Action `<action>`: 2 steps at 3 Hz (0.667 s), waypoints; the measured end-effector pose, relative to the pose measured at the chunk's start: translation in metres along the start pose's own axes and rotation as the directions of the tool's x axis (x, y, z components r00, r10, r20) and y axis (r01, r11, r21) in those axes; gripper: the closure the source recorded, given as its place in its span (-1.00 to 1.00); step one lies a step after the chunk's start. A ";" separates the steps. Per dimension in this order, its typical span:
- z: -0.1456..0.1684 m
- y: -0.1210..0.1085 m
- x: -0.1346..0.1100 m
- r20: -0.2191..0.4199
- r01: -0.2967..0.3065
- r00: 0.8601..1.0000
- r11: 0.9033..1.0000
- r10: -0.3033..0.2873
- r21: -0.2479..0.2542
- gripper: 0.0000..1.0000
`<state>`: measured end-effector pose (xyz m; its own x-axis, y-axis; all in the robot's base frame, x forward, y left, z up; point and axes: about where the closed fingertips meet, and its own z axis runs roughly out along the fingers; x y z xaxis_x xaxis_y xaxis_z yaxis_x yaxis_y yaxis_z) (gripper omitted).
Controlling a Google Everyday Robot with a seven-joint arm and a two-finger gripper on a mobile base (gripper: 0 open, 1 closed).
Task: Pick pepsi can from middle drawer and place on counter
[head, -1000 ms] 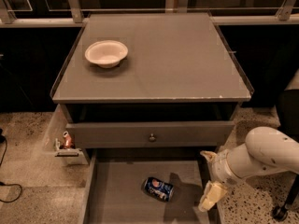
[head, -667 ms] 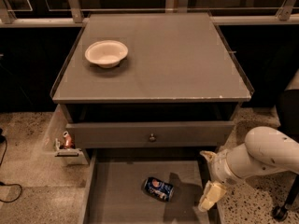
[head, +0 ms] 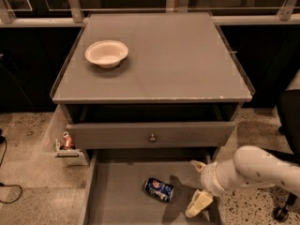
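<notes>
The pepsi can (head: 159,190), dark blue with a round logo, lies on its side on the floor of the open middle drawer (head: 117,198). My gripper (head: 198,184) is inside the drawer, just right of the can and not touching it. It is open and empty, with one cream finger (head: 198,203) low and the other (head: 197,165) farther back. The white arm reaches in from the right. The grey counter (head: 164,60) is the cabinet top above the drawer.
A white bowl (head: 106,53) sits on the counter's left back part. A shut drawer front with a small round knob (head: 152,138) overhangs the rear of the open drawer. A small reddish can (head: 68,140) stands on a side shelf at the left. A black chair base (head: 283,210) is at the right.
My gripper and forearm have shifted a little left and lower, closer to the pepsi can. The can has not moved.
</notes>
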<state>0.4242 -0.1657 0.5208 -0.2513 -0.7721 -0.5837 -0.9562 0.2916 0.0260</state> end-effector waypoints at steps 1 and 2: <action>0.046 -0.008 0.003 0.102 0.002 0.995 0.999 -0.006 0.036 -1.00; 0.080 -0.013 0.005 0.180 0.007 0.984 0.998 -0.018 0.063 -1.00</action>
<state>0.4477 -0.1284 0.4522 -0.2032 -0.6632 -0.7203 -0.9465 0.3214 -0.0290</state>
